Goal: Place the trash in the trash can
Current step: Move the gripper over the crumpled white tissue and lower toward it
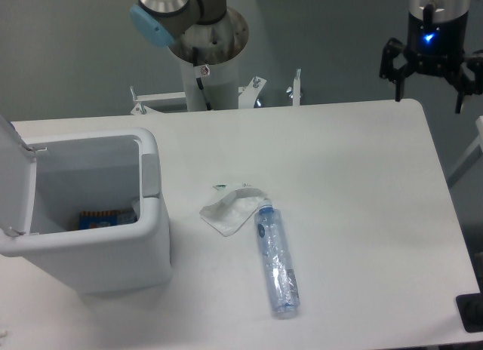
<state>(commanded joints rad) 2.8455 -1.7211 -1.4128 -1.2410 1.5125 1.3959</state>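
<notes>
- White table fills most of my view, with a grey floor behind it and the arm's base column standing at the far edge.
- On my screen the trash can sits at the table's left side, lid swung up and back, mouth open; a grey tab shows on its right wall, and something blue and orange lies at the bottom inside.
- I see the bottle lying flat near the table's middle, well apart from the bin, cap end pointing away from me.
- I find the wrapper just up and left of the bottle, touching its cap end.
- Over at the top right the gripper hangs above the table's far corner, well away from both pieces of trash; its fingers are spread wide with nothing between them.
</notes>
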